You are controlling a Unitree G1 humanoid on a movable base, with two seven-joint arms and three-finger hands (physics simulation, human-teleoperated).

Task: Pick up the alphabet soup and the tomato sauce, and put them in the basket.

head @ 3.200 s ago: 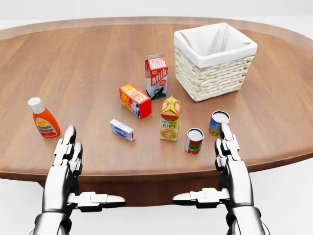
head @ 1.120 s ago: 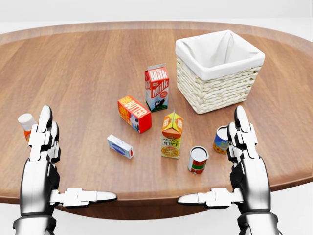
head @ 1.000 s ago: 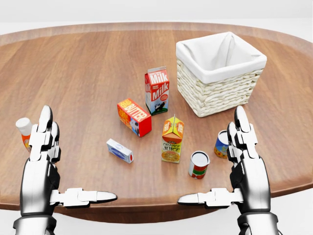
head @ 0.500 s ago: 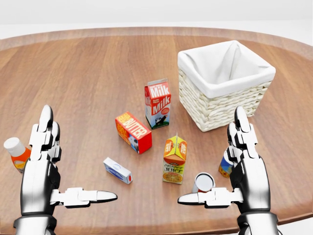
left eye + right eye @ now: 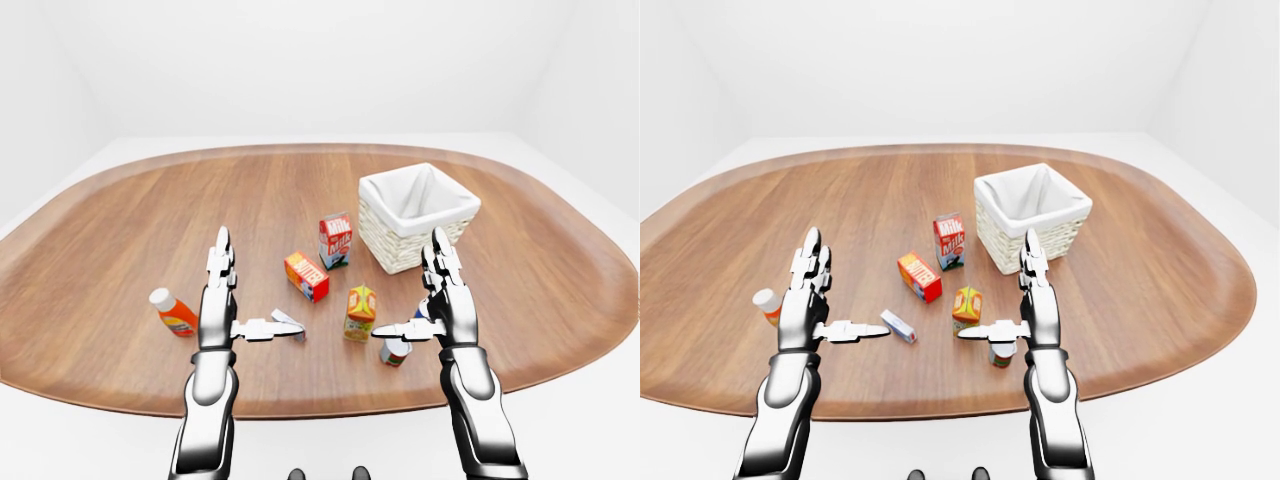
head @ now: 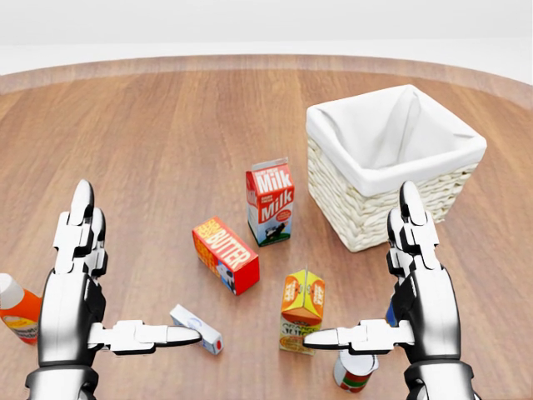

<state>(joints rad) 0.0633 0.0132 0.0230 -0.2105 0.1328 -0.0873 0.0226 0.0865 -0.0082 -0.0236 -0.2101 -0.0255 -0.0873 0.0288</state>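
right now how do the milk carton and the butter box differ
The milk carton stands upright with a gabled top; the butter box lies on its long side, flat-topped. The milk carton is red and white with a picture below its name; the butter box is red and orange with yellow lettering. In the head view the milk carton sits nearer the basket, the butter box further left and lower. Both rest on the wooden table, untouched by either hand.
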